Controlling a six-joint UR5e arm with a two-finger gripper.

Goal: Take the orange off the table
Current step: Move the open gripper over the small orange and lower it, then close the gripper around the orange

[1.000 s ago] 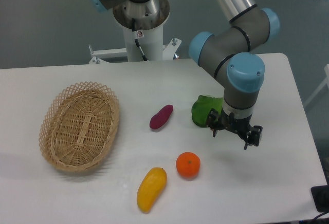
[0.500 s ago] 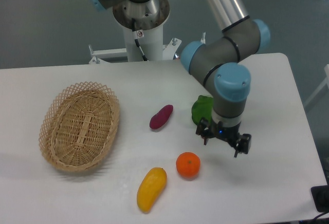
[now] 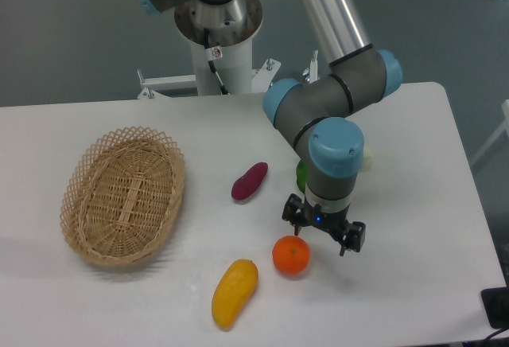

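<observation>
The table [image 3: 445,204] is white and fills most of the view. The arm [image 3: 330,116] reaches down from 12 o'clock, grey with blue caps, its wrist over the table's middle right. A wicker basket [image 3: 123,196] lies at the table's 9 o'clock side, well apart from everything else. A mango [image 3: 235,291] lies at 6 o'clock, near the front edge. The claw [image 3: 322,233] points downward with its two fingers spread wide and nothing between them. The orange [image 3: 291,255] sits on the table at about 7 o'clock from the claw, just beside it; whether the nearer finger touches it I cannot tell. The mango is at 8 o'clock from the orange, near but apart. A purple sweet potato [image 3: 249,181] lies at 11 o'clock from the orange. A green thing [image 3: 301,176] shows as a sliver behind the wrist, mostly hidden.
</observation>
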